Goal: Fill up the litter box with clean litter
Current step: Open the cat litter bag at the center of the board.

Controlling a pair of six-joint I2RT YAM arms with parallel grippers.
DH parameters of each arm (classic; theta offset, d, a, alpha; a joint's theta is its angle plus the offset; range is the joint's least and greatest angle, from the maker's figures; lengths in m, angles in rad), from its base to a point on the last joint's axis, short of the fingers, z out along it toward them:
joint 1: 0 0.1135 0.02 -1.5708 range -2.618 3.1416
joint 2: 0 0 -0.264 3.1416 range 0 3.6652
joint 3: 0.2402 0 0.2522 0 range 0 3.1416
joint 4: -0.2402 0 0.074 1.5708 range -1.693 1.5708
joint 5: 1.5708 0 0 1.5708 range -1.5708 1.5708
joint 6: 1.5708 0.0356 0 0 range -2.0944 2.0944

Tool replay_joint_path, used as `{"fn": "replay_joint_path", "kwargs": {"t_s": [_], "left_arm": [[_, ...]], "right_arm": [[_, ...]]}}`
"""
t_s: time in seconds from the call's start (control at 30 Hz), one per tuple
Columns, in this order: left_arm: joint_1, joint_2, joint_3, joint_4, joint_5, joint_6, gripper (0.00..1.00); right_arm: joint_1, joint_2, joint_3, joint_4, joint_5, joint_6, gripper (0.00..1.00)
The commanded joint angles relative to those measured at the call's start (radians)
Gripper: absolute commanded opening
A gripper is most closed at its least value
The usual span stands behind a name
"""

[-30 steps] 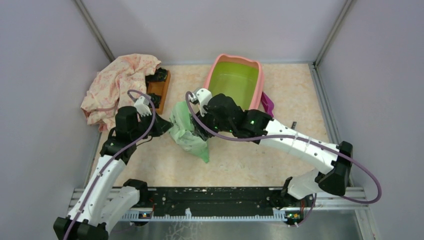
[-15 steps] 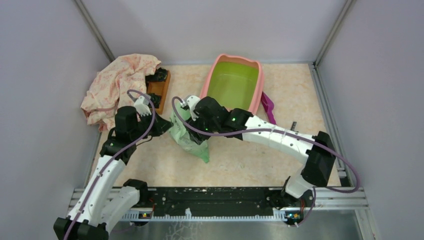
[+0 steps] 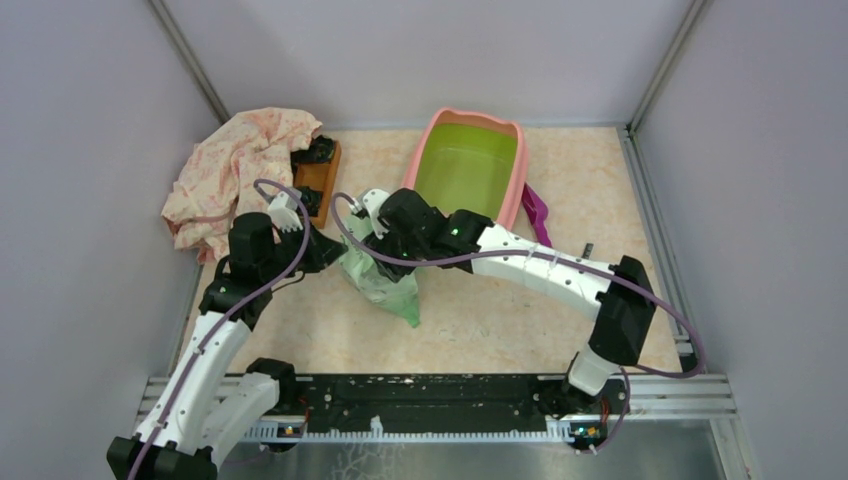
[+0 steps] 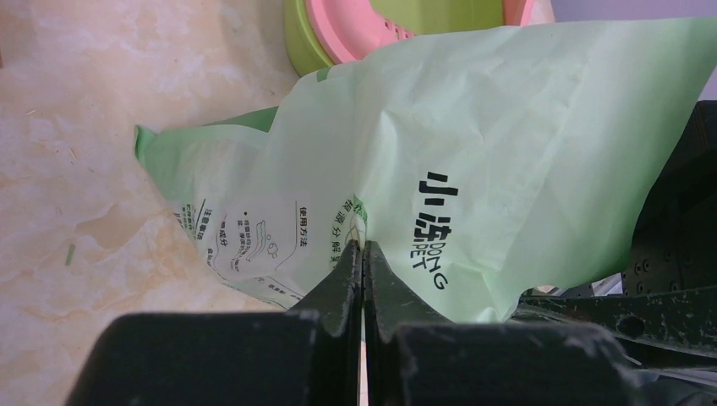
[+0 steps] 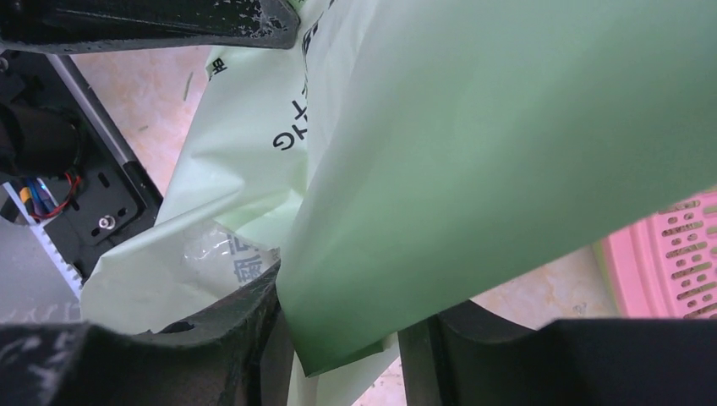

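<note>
The litter box (image 3: pixel 519 170), pink-rimmed and lime-green inside, stands at the back centre and holds no granules. No clean litter shows. A light green printed bag (image 3: pixel 388 283) stands tilted in front of the box. My left gripper (image 3: pixel 335 250) is shut on a fold of the bag (image 4: pixel 507 127), its fingertips pinched together in the left wrist view (image 4: pixel 364 245). My right gripper (image 3: pixel 380 248) is at the bag's top. In the right wrist view it (image 5: pixel 347 313) is open, with a flap of the bag (image 5: pixel 507 127) hanging between the spread jaws. The box's slotted pink ledge (image 5: pixel 676 262) shows at the right.
A magenta scoop (image 3: pixel 537 210) lies against the box's right side. A pink patterned cloth (image 3: pixel 235 170) is heaped at the back left, next to a wooden block (image 3: pixel 318 175) with black fittings. Grey walls close in the sides and back.
My right arm has reached further left, bringing its gripper over the bag's top close to the left gripper. The left arm and the bag have barely moved.
</note>
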Motion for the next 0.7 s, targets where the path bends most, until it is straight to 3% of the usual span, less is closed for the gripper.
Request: {"fn": "replay_joint_path", "kwargs": {"t_s": [0.0,0.07,0.2,0.23,0.67], "left_arm": [[-0.001,-0.022,0.041,0.079,0.057,0.004,0.00],[-0.001,-0.020,0.042,0.079,0.056,0.005,0.00],[-0.001,-0.018,0.051,0.076,0.048,0.005,0.00],[-0.001,-0.020,0.055,0.073,0.042,0.006,0.00],[-0.001,-0.060,0.078,0.049,0.008,0.015,0.11]], "right_arm": [[0.001,0.011,0.066,-0.025,-0.001,-0.038,0.44],[0.003,0.013,0.065,-0.032,0.001,-0.046,0.38],[0.005,0.016,0.073,-0.036,0.013,-0.054,0.02],[0.005,0.015,0.077,-0.038,0.016,-0.056,0.00],[0.087,-0.033,0.098,0.023,0.379,-0.149,0.00]]}}
